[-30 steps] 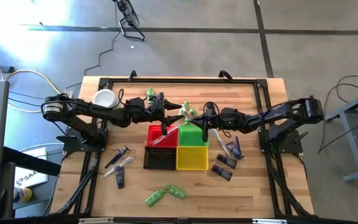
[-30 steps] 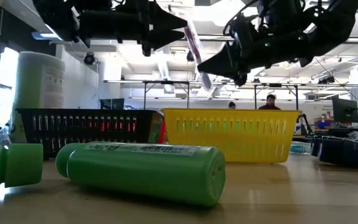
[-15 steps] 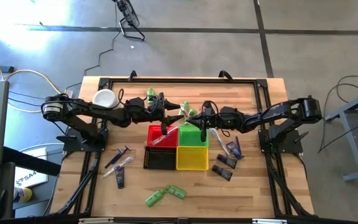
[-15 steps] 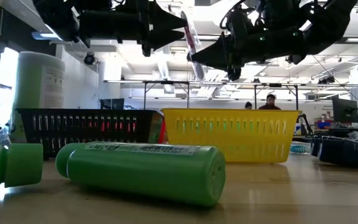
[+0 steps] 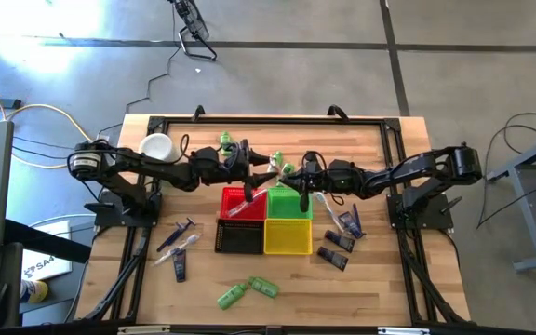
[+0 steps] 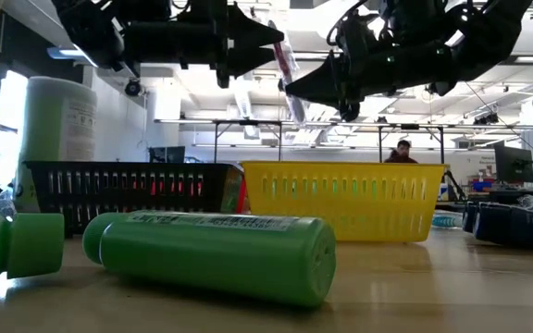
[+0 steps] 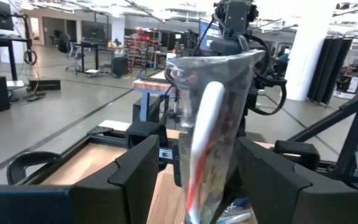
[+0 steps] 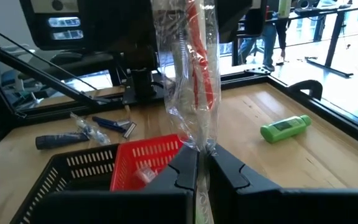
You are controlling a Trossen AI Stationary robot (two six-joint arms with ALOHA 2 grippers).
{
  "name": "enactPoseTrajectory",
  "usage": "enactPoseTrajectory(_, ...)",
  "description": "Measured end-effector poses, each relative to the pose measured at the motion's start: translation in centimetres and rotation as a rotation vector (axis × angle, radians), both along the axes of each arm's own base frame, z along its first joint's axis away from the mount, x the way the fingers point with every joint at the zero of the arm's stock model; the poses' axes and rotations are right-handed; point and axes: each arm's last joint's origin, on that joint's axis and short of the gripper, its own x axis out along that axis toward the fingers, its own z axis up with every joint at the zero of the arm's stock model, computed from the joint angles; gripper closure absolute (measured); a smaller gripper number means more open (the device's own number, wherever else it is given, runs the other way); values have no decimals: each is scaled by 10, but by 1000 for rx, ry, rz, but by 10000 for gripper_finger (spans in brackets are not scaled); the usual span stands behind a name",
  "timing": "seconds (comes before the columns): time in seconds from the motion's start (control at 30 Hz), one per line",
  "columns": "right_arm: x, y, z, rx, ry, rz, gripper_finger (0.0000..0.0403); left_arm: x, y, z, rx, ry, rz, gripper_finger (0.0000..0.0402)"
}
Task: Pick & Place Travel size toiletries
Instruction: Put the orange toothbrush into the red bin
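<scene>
A clear packet (image 7: 207,124) with a white and red toothbrush inside hangs in the air over the red basket (image 5: 245,200) and the green basket (image 5: 288,202). My right gripper (image 8: 202,155), reaching in from the table's right, is shut on it. My left gripper (image 7: 197,158) comes level from the table's left and is open. Its fingers (image 7: 135,174) stand on either side of the packet's upper part. In the low view the packet (image 6: 287,60) leans between the two grippers. Green bottles (image 5: 247,290), dark tubes (image 5: 338,247) and razors (image 5: 177,244) lie on the table. My right gripper pinches the packet's lower part (image 8: 197,142) between its two fingertips, coming level from the table's right. The packet stands nearly upright, leaning a little, lifted clear above the baskets. My left gripper: I cannot tell whether its open fingers touch the packet's sides.
A black basket (image 5: 240,237) and a yellow basket (image 5: 287,237) stand in front of the red and green ones. A white cup (image 5: 156,147) sits at the far left, a green bottle (image 5: 224,141) near the far edge. A person (image 6: 402,153) is in the room beyond.
My right gripper has shifted slightly up and toward my left gripper, carrying the packet along. The packet stays nearly upright and clear of the baskets.
</scene>
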Motion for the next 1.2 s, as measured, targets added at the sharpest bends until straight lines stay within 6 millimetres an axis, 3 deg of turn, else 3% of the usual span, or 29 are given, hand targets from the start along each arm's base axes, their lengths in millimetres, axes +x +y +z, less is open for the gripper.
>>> enactPoseTrajectory(0.67, 0, -1, 6, 27, -72, -50, 395, 0, 0, -1, 4, 8, -10, 192)
enactPoseTrajectory(0.9, 27, -1, -6, 59, -102, -42, 396, 0, 0, -2, 3, 16, -9, 192)
enactPoseTrajectory(1.03, 32, -1, -12, 62, -83, -22, 396, 1, 0, -4, -4, 44, -10, 192)
enactPoseTrajectory(1.2, 29, -1, -5, 46, -87, -19, 396, 1, 0, -6, -7, 62, -10, 192)
